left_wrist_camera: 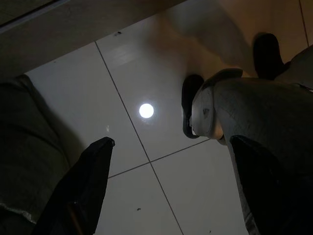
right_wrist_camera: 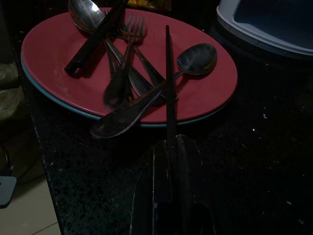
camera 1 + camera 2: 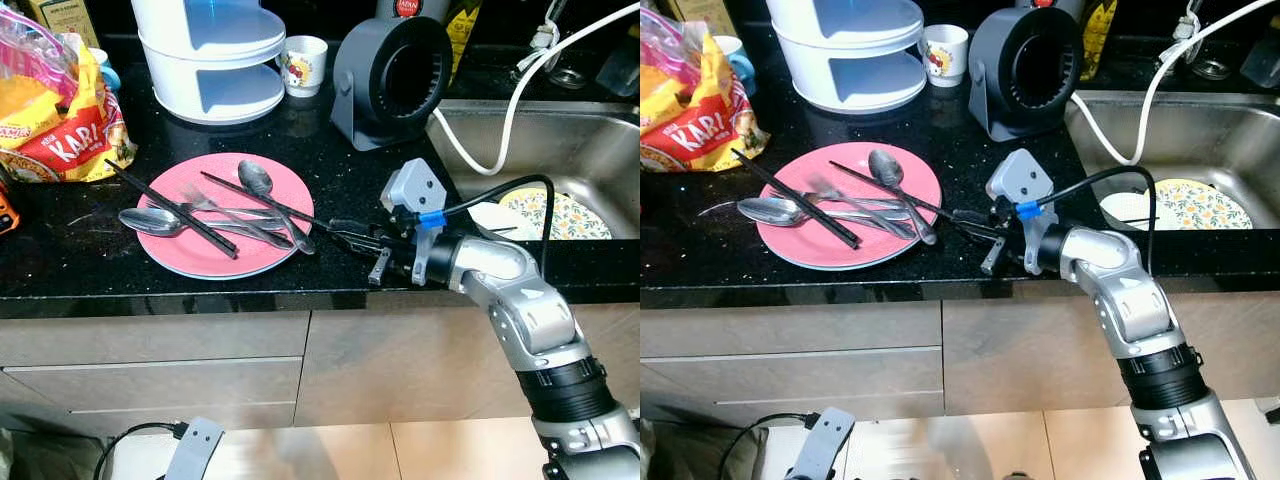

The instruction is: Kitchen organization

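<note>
Chopstick pinched at counter edge

Right gripper (image 3: 345,232) lies low over the black granite counter (image 3: 330,165), just beside the pink plate (image 3: 230,255), fingers clenched on the near end of a thin black chopstick (image 3: 262,200). That stick runs from the fingertips up across the plate's right part, passing over the handle of one spoon (image 3: 257,180) whose bowl sits near the plate's far rim. In the right wrist view the stick (image 2: 167,83) goes straight out from between the closed fingers (image 2: 183,166) and crosses the red-looking plate.

Also on the plate: a second, thicker black chopstick (image 3: 170,208) laid diagonally w/ its far end sticking out past the left rim, a fork (image 3: 215,208), and another spoon (image 3: 150,220) w/ its bowl at the left edge, overhanging the counter.

Behind the plate stands a white two-tier rack (image 3: 215,60), a small printed cup (image 3: 303,63) next to it, and a dark grey round appliance (image 3: 395,80). Yellow-red snack bags (image 3: 60,120) sit at far left of the counter. To the right is the steel sink (image 3: 560,140) w/ a floral plate (image 3: 565,215) in it & a white hose (image 3: 500,130) hanging in.

Left gripper (image 1: 166,186) hangs idle by the robot's side, fingers spread apart, pointing at the pale tiled floor (image 1: 146,147)
</note>
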Tool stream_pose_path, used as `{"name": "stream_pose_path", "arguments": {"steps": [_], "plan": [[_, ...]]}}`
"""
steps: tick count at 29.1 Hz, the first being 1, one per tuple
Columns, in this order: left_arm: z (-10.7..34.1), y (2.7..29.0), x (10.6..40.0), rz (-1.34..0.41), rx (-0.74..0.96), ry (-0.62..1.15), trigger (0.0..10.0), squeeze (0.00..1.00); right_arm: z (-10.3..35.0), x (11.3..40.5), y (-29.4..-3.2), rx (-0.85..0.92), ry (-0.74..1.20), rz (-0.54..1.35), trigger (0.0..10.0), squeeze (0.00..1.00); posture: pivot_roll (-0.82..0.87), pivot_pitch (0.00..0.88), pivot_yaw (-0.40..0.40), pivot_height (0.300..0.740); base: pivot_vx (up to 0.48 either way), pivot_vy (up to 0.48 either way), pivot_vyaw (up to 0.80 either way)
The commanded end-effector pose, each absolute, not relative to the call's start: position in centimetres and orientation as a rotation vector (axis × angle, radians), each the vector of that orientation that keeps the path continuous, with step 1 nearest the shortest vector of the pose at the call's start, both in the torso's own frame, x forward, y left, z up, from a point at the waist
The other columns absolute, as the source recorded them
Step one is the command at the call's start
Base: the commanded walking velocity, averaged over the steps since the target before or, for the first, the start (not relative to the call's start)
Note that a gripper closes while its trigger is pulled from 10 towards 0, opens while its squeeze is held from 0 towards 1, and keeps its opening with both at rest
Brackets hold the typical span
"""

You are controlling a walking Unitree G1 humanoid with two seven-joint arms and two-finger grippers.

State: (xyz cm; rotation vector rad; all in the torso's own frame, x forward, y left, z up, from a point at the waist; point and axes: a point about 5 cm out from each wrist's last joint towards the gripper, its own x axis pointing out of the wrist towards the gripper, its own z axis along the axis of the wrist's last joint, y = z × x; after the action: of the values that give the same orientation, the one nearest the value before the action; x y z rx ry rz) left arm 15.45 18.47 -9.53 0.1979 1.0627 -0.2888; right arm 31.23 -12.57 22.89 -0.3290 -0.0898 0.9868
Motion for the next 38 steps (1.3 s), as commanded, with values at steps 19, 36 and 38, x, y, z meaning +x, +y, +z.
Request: {"name": "stream_pose_path", "arguments": {"steps": [19,36,38], "plan": [[-9.0,18.3,16.7,-0.259,0.145,1.018,10.0,0.00,27.6,31.3,-12.7,0.236,-0.450,0.910,0.0,0.00,0.06,0.094,-0.021,0.740,0.000,0.000,0.00],[-7.9,17.7,19.0,-0.275,0.114,0.928,10.0,0.00,27.3,31.4,-12.5,0.375,-0.477,0.829,10.0,0.00,0.05,0.097,-0.015,0.740,0.167,-0.276,0.13],[-8.0,17.7,18.9,-0.275,0.114,0.932,10.0,0.00,27.0,31.7,-12.7,0.364,-0.451,0.798,10.0,0.00,0.05,0.097,-0.014,0.740,0.262,-0.401,0.80]]}}
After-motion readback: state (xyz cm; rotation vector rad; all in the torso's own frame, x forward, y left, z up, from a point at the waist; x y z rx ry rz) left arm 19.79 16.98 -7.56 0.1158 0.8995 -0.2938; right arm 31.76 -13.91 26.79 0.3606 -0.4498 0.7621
